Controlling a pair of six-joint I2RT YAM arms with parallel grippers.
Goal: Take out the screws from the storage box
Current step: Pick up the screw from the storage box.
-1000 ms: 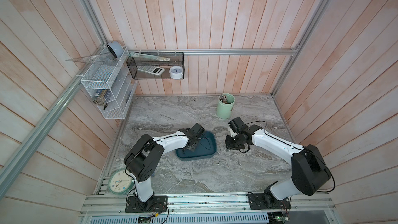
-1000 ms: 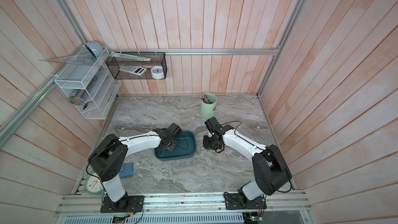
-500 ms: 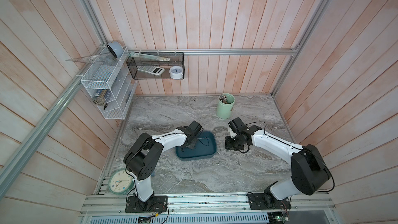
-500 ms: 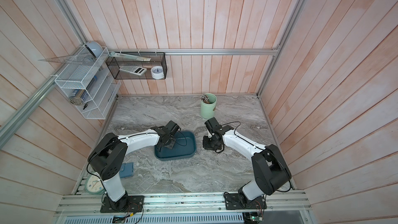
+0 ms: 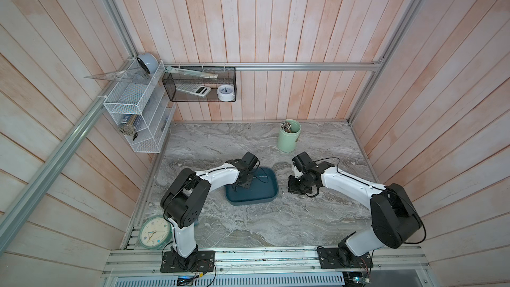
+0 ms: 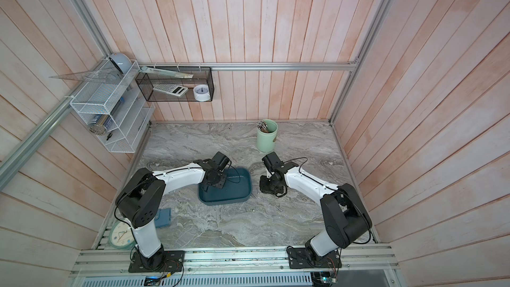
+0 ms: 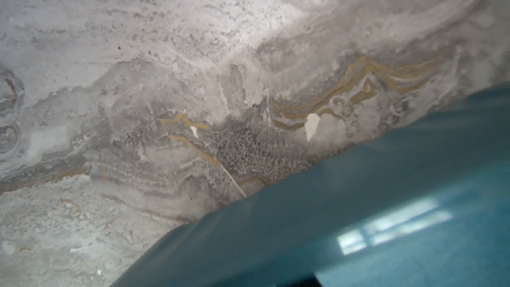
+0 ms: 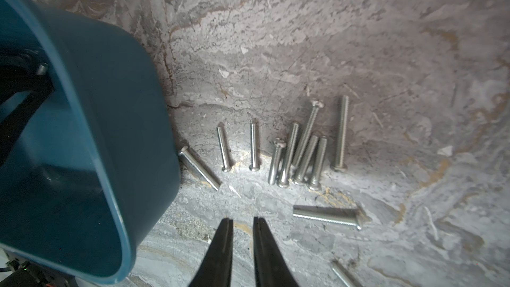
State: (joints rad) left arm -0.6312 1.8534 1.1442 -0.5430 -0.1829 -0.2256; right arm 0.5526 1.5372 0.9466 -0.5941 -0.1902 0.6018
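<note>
The storage box (image 5: 258, 193), a shallow teal tray, lies on the marble mid-table in both top views (image 6: 234, 191). My left gripper (image 5: 242, 185) reaches down at the tray's left part; its black fingers (image 8: 19, 100) show inside the rim in the right wrist view. The left wrist view shows mostly marble and the tray wall (image 7: 345, 216) close up, so its jaws are hidden. Several silver screws (image 8: 300, 155) lie on the marble right of the tray (image 5: 298, 196). My right gripper (image 8: 242, 219) hovers low over them, its tips a narrow gap apart with nothing between.
A pale green cup (image 5: 288, 136) holding sticks stands at the back right. A white wire shelf (image 5: 132, 117) and a black mesh basket (image 5: 198, 86) hang on the walls. A clock (image 5: 153, 233) and a blue block (image 6: 162, 218) lie at the front left.
My left wrist has shifted slightly toward the tray's left side. The right arm and the tray have stayed almost still.
</note>
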